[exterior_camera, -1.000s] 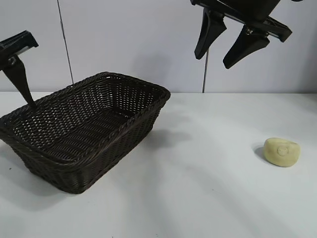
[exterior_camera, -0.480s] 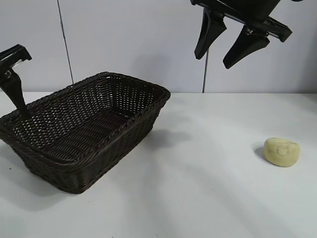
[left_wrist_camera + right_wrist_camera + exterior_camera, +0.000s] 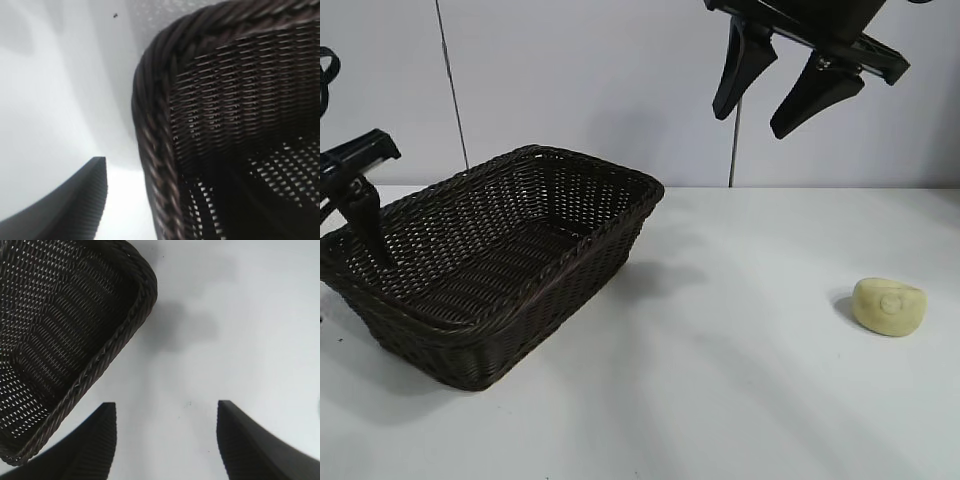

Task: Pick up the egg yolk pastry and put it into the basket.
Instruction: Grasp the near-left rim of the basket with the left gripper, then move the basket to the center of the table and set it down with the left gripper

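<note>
Your left gripper (image 3: 365, 225) has dropped since the earlier frames: its finger tip was at the basket's (image 3: 560, 260) rim on the exterior view's left, now it sits lower, down against the inside of that end wall. Only one finger shows there, but both in the left wrist view, which is filled by the basket's braided corner (image 3: 155, 150); jaws read as open, the basket's rim between them. Your right gripper (image 3: 780, 95) hasn't shifted, hanging high above the counter (image 3: 720, 400) at the top of the exterior view, jaws spread wide and empty. Pastry (image 3: 889, 305) is in the same spot, lying on the counter at the exterior view's right, well apart from the basket and both grippers. Basket hasn't moved either, nothing visible inside it.
</note>
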Motion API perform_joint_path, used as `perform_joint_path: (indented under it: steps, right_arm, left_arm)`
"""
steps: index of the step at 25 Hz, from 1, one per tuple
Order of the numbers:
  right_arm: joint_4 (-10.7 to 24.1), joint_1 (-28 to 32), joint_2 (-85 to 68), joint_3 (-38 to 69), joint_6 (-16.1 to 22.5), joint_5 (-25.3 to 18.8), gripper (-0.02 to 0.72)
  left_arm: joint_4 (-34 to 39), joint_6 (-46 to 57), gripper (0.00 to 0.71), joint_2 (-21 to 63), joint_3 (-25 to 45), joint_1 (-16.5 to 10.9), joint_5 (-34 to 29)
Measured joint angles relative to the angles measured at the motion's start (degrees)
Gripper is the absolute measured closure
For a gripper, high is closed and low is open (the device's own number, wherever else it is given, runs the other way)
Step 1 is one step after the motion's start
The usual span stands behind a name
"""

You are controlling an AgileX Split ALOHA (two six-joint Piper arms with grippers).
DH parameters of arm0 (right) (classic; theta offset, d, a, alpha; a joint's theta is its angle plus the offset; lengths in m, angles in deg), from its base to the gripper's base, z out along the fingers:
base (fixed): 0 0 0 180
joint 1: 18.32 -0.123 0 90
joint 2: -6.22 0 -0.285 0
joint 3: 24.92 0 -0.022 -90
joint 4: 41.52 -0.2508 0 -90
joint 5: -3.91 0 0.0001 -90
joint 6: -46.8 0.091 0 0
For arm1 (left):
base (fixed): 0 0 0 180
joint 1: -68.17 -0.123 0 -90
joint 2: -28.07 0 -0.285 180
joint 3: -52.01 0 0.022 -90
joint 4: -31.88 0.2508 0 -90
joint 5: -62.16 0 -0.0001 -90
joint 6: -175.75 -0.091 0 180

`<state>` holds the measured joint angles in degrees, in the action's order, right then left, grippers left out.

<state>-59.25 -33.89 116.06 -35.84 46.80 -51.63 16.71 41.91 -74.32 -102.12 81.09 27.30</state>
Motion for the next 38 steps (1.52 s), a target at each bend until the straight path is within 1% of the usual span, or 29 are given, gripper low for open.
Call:
perform_joint_path:
  steps: [5, 9, 10, 12, 15, 17, 18, 22, 26, 29, 32, 34, 38]
  right_arm:
    - [0.00, 0.00, 0.00, 0.00, 0.00, -0.05, 0.272]
    - [0.00, 0.00, 0.00, 0.00, 0.00, -0.05, 0.272]
    - [0.00, 0.00, 0.00, 0.00, 0.00, -0.05, 0.272]
    - [0.00, 0.00, 0.00, 0.00, 0.00, -0.05, 0.272]
    - [0.00, 0.00, 0.00, 0.00, 0.00, -0.05, 0.272]
    - [0.00, 0.00, 0.00, 0.00, 0.00, -0.05, 0.272]
    - [0.00, 0.00, 0.00, 0.00, 0.00, -0.05, 0.272]
    - [0.00, 0.00, 0.00, 0.00, 0.00, -0.05, 0.272]
    - [0.00, 0.00, 0.00, 0.00, 0.00, -0.05, 0.272]
    - [0.00, 0.00, 0.00, 0.00, 0.00, -0.05, 0.272]
    - [0.00, 0.00, 0.00, 0.00, 0.00, -0.05, 0.272]
    - [0.00, 0.00, 0.00, 0.00, 0.00, -0.05, 0.272]
    - [0.00, 0.00, 0.00, 0.00, 0.00, -0.21, 0.272]
  left_arm:
    - [-1.64, 0.00, 0.258, -4.15, 0.00, 0.00, 3.46]
    - [-1.89, 0.00, 0.268, -5.66, 0.00, 0.00, 3.79]
    - [-1.89, 0.00, 0.289, -5.66, 0.00, 0.00, 3.79]
    - [-1.93, -0.05, 0.362, -5.66, 0.00, 0.00, 3.95]
    - [-1.93, -0.05, 0.514, -5.66, 0.00, 0.00, 4.06]
    - [-2.22, 0.20, 0.592, -5.66, 0.00, 0.00, 4.25]
    - [-2.34, 0.41, 0.605, -5.66, 0.00, 0.00, 4.77]
    - [-2.72, 0.23, 0.606, -5.66, 0.00, 0.00, 4.58]
    - [-4.36, -3.03, 0.606, -5.67, -2.59, 0.00, 1.01]
    - [-6.88, -10.36, 0.607, -5.73, -5.77, 0.00, -2.60]
    - [-9.40, -20.41, 0.607, -6.04, -8.76, 0.00, -5.72]
    - [-10.38, -24.89, 0.607, -6.67, -10.78, -0.43, -7.71]
    - [-10.28, -33.42, 0.607, -10.05, -15.13, -2.13, -13.70]
